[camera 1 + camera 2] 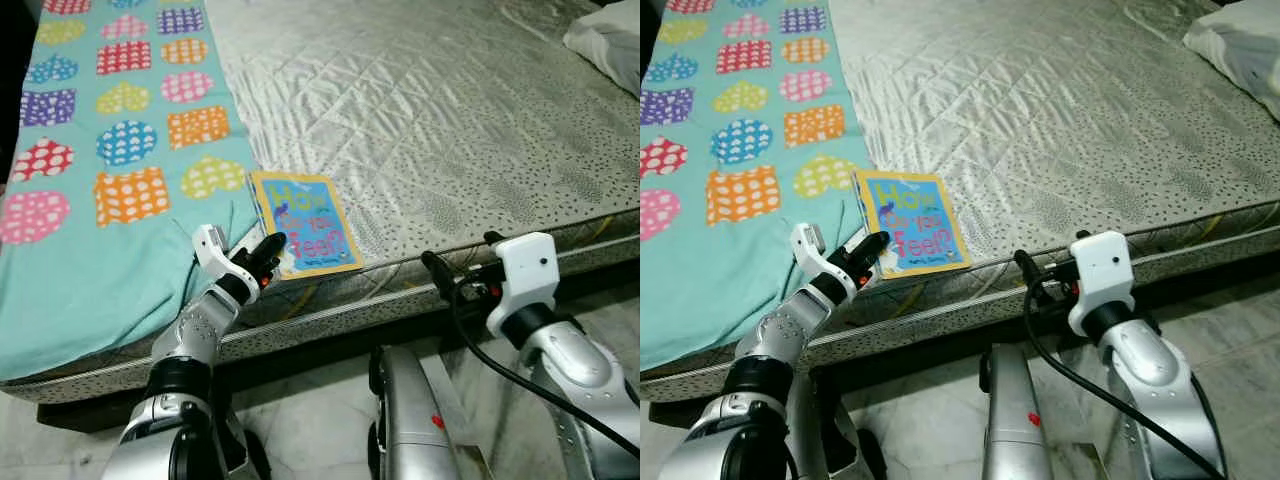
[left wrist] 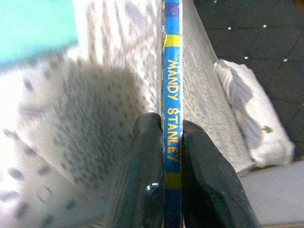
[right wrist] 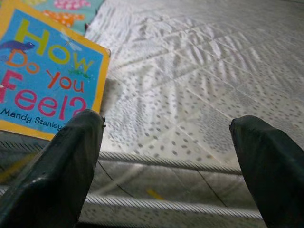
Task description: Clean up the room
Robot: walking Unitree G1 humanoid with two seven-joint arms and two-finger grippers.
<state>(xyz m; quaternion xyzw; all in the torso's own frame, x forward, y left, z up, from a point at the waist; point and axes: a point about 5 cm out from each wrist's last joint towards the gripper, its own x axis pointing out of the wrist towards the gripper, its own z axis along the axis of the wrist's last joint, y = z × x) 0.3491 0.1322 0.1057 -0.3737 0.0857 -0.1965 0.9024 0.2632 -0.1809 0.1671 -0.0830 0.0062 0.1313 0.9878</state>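
My left gripper point(image 1: 272, 250) pinches the spine of the board book "How Do You Feel?" point(image 1: 305, 222), one black finger point(image 2: 145, 180) pressed on each side of the blue and yellow edge. The book is tilted up at the near edge of the mattress point(image 1: 450, 130), just beside the teal heart-patterned blanket point(image 1: 110, 150). My right gripper point(image 3: 173, 166) hangs with its fingers spread wide, in front of the mattress edge and apart from the book. A white pillow point(image 1: 605, 45) rests at the far corner.

Right claw point(image 3: 166, 156) spread wide; book point(image 3: 45, 71) on mattress point(image 3: 199, 85).
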